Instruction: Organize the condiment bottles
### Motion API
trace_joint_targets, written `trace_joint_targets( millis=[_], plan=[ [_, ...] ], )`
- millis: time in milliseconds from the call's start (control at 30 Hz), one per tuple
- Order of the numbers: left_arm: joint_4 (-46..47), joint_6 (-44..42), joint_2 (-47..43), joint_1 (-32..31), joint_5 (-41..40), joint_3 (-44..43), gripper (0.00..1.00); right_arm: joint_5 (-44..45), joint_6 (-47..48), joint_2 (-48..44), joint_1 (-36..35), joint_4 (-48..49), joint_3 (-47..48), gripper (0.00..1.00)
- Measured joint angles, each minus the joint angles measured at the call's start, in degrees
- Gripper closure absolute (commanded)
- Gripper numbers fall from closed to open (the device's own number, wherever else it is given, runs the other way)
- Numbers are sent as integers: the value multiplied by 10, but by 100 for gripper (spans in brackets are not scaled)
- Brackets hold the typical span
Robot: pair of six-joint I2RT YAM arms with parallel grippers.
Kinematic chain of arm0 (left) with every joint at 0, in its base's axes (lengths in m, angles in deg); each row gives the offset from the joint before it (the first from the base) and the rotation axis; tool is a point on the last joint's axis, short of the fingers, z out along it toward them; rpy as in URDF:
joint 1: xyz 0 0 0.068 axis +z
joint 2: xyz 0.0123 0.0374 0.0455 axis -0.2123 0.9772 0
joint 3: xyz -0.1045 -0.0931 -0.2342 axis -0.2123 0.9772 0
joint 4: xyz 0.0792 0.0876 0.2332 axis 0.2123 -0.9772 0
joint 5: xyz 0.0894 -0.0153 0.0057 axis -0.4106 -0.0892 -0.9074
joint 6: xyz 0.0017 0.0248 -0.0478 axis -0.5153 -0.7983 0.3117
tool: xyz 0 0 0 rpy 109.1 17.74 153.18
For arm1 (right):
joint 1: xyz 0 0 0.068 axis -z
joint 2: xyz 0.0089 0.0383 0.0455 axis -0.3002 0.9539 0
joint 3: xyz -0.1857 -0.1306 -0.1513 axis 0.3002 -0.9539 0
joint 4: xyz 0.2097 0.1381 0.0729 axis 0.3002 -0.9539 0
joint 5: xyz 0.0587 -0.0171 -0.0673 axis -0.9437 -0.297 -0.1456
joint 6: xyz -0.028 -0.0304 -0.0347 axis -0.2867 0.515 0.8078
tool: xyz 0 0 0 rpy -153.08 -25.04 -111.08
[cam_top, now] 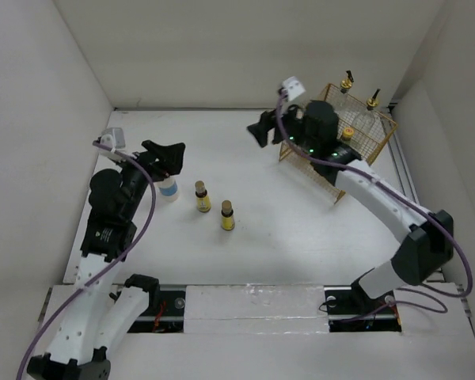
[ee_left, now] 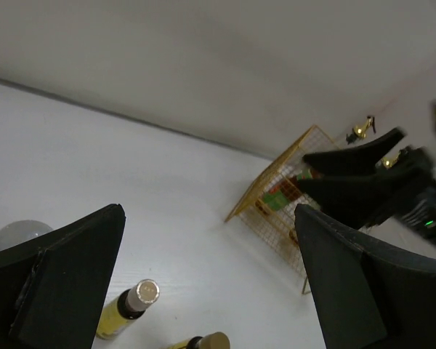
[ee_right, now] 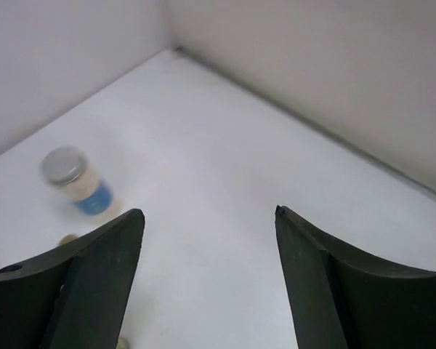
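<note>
We see a white box of a room, plain walls [cam_top: 245,47] closing in three sides of a white table [cam_top: 245,182]. Two arms reach over it from the near edge. The left gripper [cam_top: 174,157] hangs at the left side with its fingers spread wide and nothing between them. The right gripper [cam_top: 257,134] hovers by the near-left corner of the basket, likewise wide open and empty. One gold wire basket [cam_top: 380,134] stands at the far right. In it we count two tall clear glass bottles [cam_top: 347,81] with gold pourers, upright at its far side, and one yellow-capped bottle [cam_top: 347,133] with a green and red label. The right arm hides the rest of the basket's inside. One white blue-banded bottle [cam_top: 169,188] stands upright on the table just beside the left gripper. Two small yellow brown-capped bottles [cam_top: 202,197] stand upright to its right, near each other but apart.
</note>
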Motion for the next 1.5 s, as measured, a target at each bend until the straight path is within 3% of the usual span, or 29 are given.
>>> trace_joint_targets(
  millis=[267, 567, 1000, 1167, 1500],
  plan=[
    [6, 21, -94, 2, -97, 6, 0, -124, 61, 233, -151, -20, 132, 12],
    [8, 25, -99, 3, -124, 7, 0, -118, 121, 435, -229, -125, 396, 6],
    [8, 24, -97, 3, -124, 7, 0, -70, 141, 537, -247, -175, 495, 3],
    [8, 24, -97, 3, -121, 10, 0, -69, 131, 567, -248, -160, 518, 11],
    [12, 24, -96, 10, -103, 15, 0, -70, 84, 587, -249, -105, 520, 43]
  ],
)
